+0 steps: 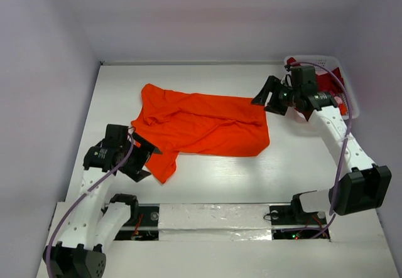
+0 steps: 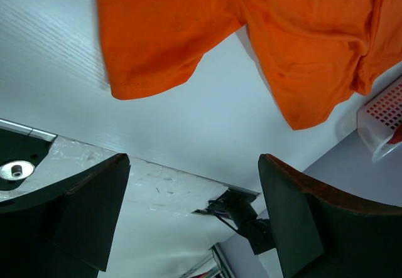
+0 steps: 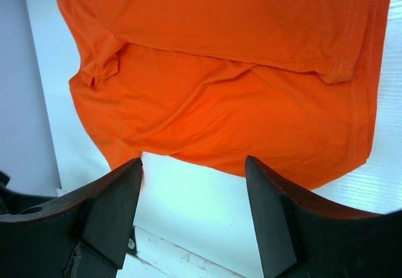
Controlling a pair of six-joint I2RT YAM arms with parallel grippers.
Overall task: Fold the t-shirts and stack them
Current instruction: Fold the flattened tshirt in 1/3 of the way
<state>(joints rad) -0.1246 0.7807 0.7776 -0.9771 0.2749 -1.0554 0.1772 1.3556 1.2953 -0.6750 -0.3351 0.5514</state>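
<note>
- The left gripper [image 1: 146, 159] hovers low over the white table [image 1: 213, 177] at the near left, its jaws spread wide with nothing between them; the left wrist view shows white tabletop and a dark bracket in the gap between its dark fingers [image 2: 94, 209].
- Just beside it lies the near sleeve [image 1: 164, 165] of the orange t-shirt [image 1: 201, 124], close to the fingertips but apart from them.
- The orange t-shirt is spread out on the middle of the table, lying crosswise. It is rumpled, with long folds running along its length, and its top edge is turned over on itself.
- The right gripper [image 1: 265, 100] hangs at the far right corner of the shirt, by its hem. Its jaws stand well apart and hold nothing; in the right wrist view the orange cloth lies beyond its fingers [image 3: 113, 209], not pinched between them.
- At the far right corner of the table stands the white latticed basket [image 1: 352, 105], partly hidden behind the right arm, with some red cloth [image 1: 335, 76] showing inside it.
</note>
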